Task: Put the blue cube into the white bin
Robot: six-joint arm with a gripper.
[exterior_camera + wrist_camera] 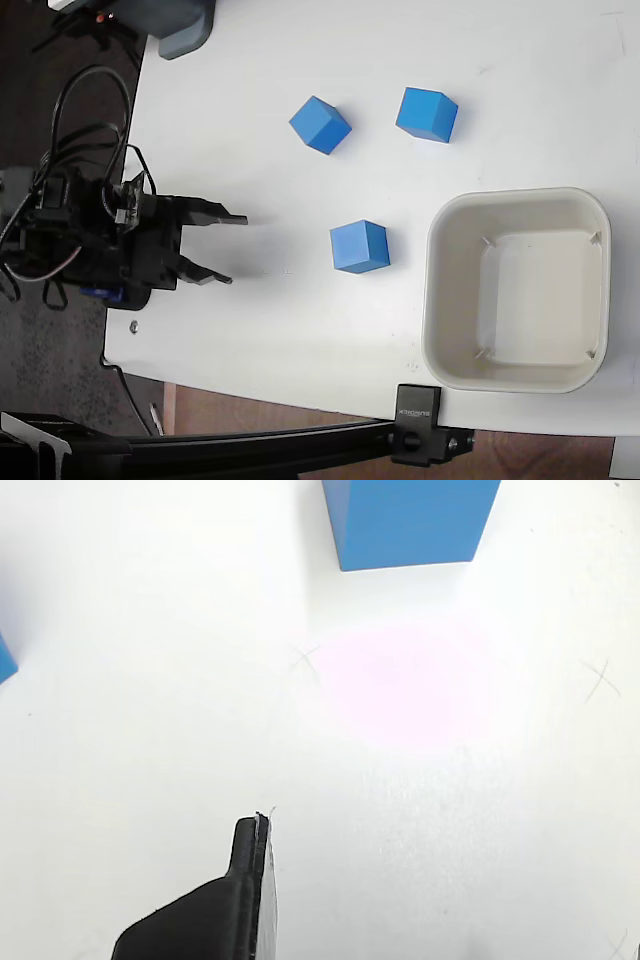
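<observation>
The gripper [232,249] sits at the left edge of the white surface [250,330] in the fixed view, its two dark fingers [218,215] spread apart with nothing between them, pointing toward the nearest blue cube [359,246]. That cube rests on the surface well apart from the fingertips and just left of the white bin [517,205], which stands empty near the right edge. Two more blue cubes lie farther up in the fixed view, one [320,124] above and left of the nearest cube and another [427,113] above the bin's left corner; all three look alike, so the one straight ahead of the fingers seems the sensible target. In the wrist view that cube [410,522] shows at the top centre-right, cut by the frame, while only one finger [215,905] shows at the bottom, and a sliver of another cube [5,660] at the left edge. The step in hand looks like the approach. To do it well, travel straight ahead with the fingers kept wide, align them with two opposite flat faces rather than the corners, descend so the pads meet the cube at mid-height, and stop before nudging it toward the bin wall.
</observation>
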